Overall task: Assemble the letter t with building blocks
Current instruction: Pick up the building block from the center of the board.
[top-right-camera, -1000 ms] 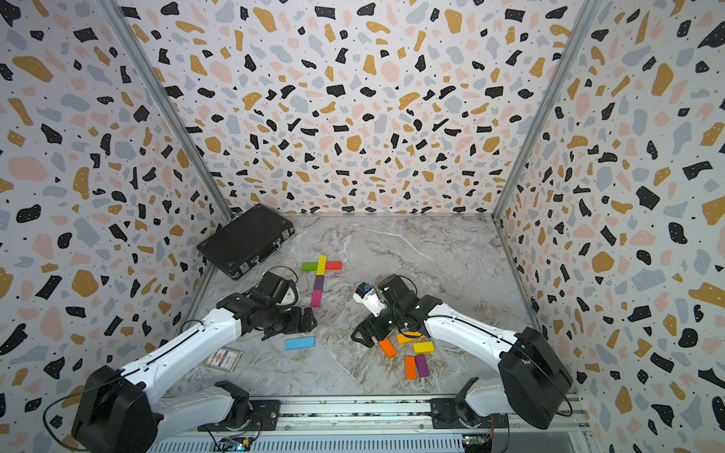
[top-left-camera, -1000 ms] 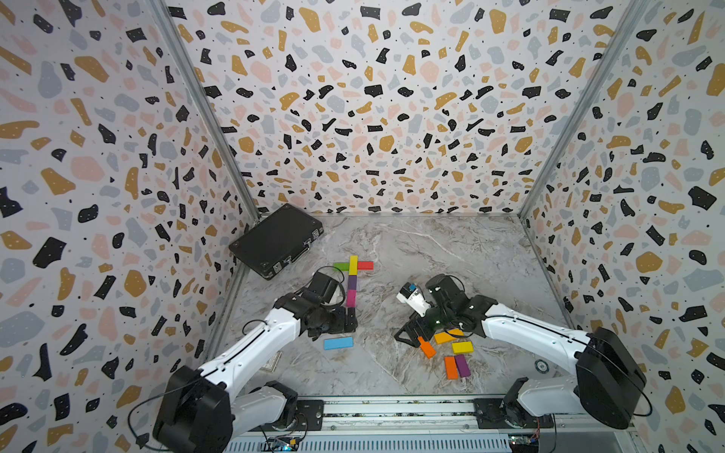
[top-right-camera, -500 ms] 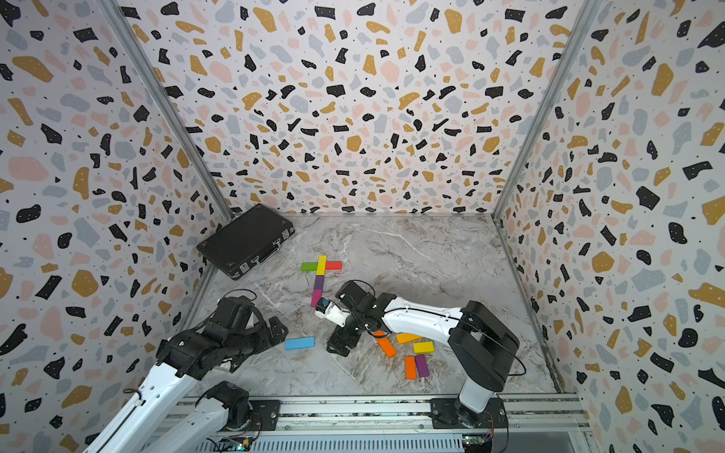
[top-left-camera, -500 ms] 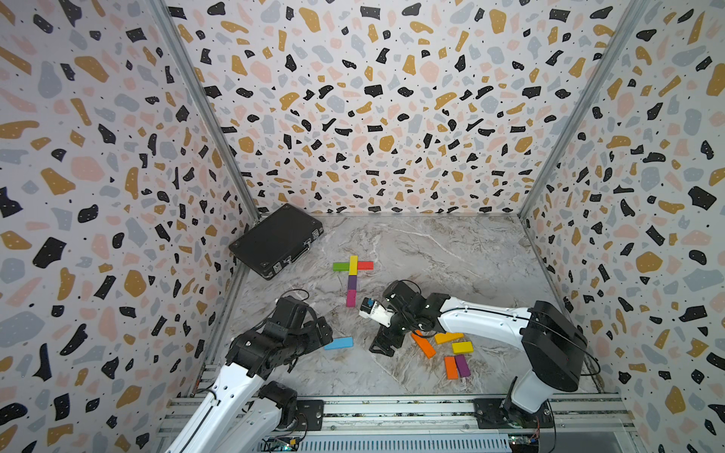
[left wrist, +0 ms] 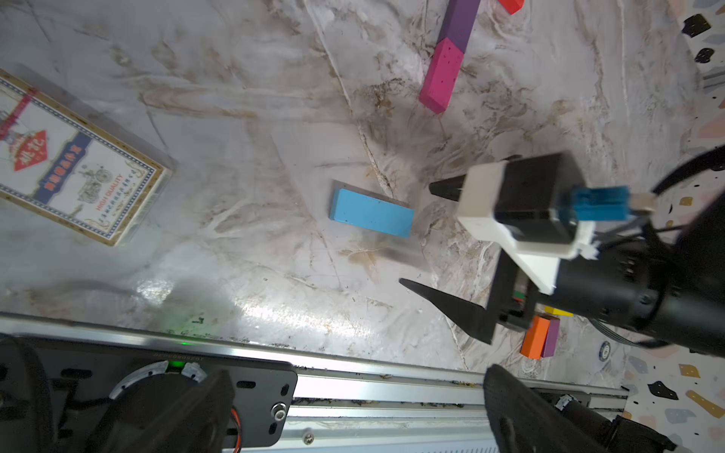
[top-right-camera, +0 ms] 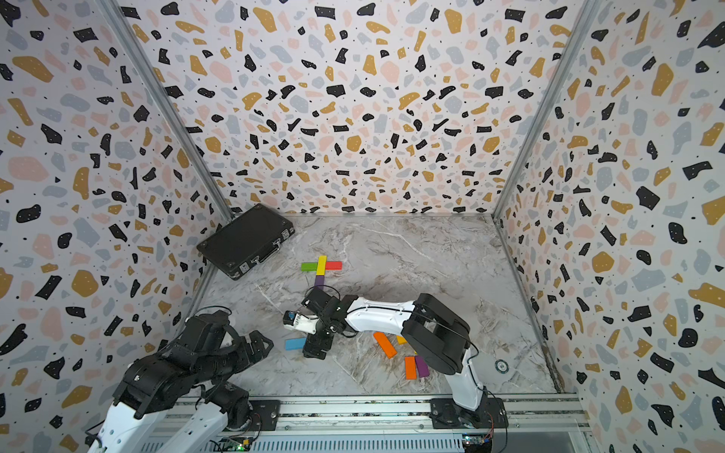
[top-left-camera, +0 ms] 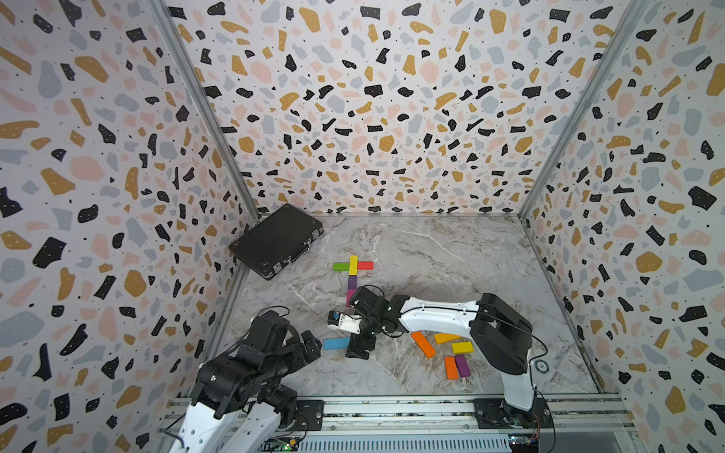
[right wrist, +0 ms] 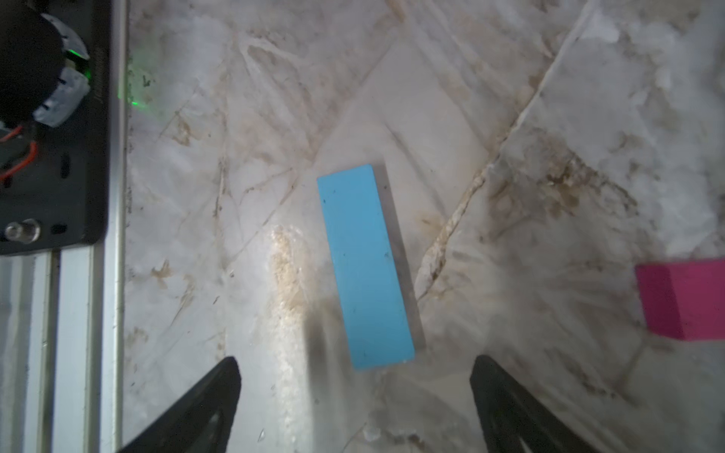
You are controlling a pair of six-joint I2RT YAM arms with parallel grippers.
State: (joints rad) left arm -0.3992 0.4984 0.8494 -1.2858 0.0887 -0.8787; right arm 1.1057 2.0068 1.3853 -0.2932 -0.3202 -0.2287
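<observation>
I have the right gripper spread wide just short of the blue block lying flat on the counter, lined up to straddle it, while the left gripper, also apart and empty, sits clear.

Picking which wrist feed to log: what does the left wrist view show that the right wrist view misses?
Only left wrist: the card box, long purple block, orange block. Only right wrist: no further object. Both: the blue block, pink block, metal rail and open right gripper.
</observation>
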